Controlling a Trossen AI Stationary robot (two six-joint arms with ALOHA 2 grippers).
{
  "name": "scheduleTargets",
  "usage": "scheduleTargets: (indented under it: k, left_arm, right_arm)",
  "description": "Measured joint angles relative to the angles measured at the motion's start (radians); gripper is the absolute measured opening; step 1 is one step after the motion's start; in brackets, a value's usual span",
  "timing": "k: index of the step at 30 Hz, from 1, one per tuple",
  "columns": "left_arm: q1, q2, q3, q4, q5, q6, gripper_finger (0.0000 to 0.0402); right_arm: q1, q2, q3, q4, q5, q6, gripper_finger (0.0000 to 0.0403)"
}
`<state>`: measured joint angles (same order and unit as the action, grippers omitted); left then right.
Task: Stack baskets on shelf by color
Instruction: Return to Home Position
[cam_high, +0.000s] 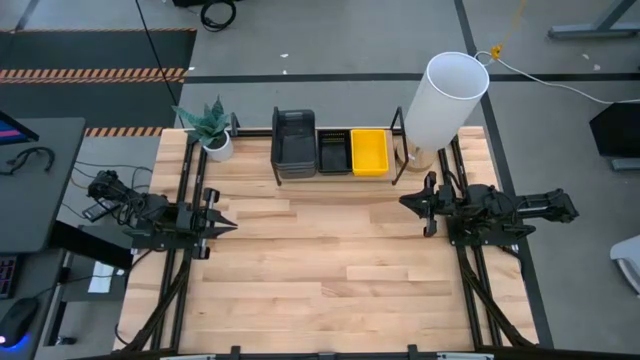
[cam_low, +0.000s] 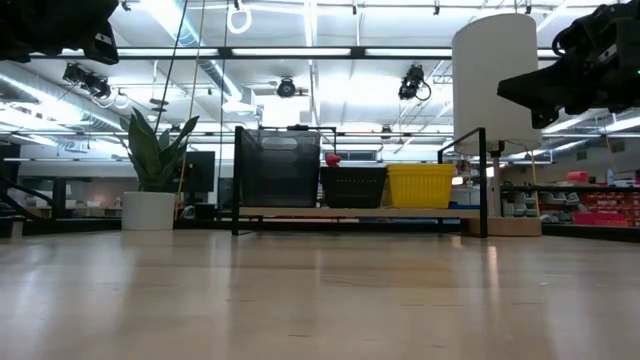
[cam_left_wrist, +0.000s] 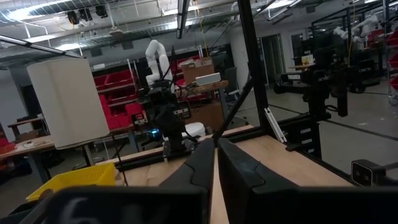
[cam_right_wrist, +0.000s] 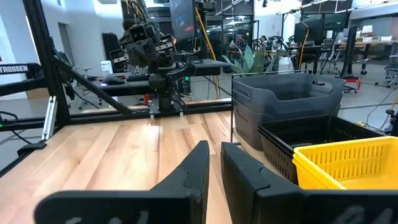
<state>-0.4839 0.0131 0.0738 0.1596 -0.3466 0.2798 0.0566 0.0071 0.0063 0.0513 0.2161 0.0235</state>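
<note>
Three groups of baskets stand side by side on the shelf (cam_high: 340, 177) (cam_low: 350, 212) at the table's far edge. The dark grey ones (cam_high: 293, 143) (cam_low: 277, 168) (cam_right_wrist: 286, 102) are on the left, the black perforated ones (cam_high: 334, 152) (cam_low: 352, 186) (cam_right_wrist: 311, 140) are in the middle, and the yellow ones (cam_high: 369, 152) (cam_low: 420, 185) (cam_right_wrist: 354, 162) (cam_left_wrist: 74, 180) are on the right. My left gripper (cam_high: 230, 222) (cam_left_wrist: 216, 155) hovers shut over the table's left side. My right gripper (cam_high: 404, 203) (cam_right_wrist: 215, 155) hovers shut over the right side, near the shelf's right end. Neither holds anything.
A tall white cylinder (cam_high: 445, 100) (cam_low: 495, 80) stands just right of the shelf. A potted plant (cam_high: 212, 130) (cam_low: 155, 170) stands to its left. The bare wooden table top (cam_high: 320, 260) stretches between the two arms. Black frame rails run along both sides of the table.
</note>
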Motion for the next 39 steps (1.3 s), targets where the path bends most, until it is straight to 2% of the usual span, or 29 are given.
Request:
scheduleTargets:
  k: [20, 26, 31, 35, 39]
  left_arm:
    - [0.0, 0.0, 0.0, 0.0, 0.0, -0.003, 0.003]
    - [-0.002, -0.001, 0.0, -0.018, 0.004, -0.149, 0.0036]
    - [0.054, -0.01, 0.0, -0.02, 0.003, -0.262, 0.0028]
    - [0.083, -0.01, -0.001, -0.045, 0.004, -0.295, 0.0026]
    - [0.148, -0.009, -0.065, 0.015, 0.038, -0.293, 0.0031]
  right_arm:
    - [0.0, 0.0, 0.0, 0.0, -0.001, 0.0, 0.0045]
    - [0.0, 0.0, 0.0, 0.0, -0.001, 0.0, 0.0045]
    - [0.0, 0.0, 0.0, 0.0, -0.001, 0.0, 0.0045]
    - [0.0, 0.0, 0.0, 0.0, -0.001, 0.0, 0.0045]
    - [0.0, 0.0, 0.0, 0.0, -0.001, 0.0, 0.0045]
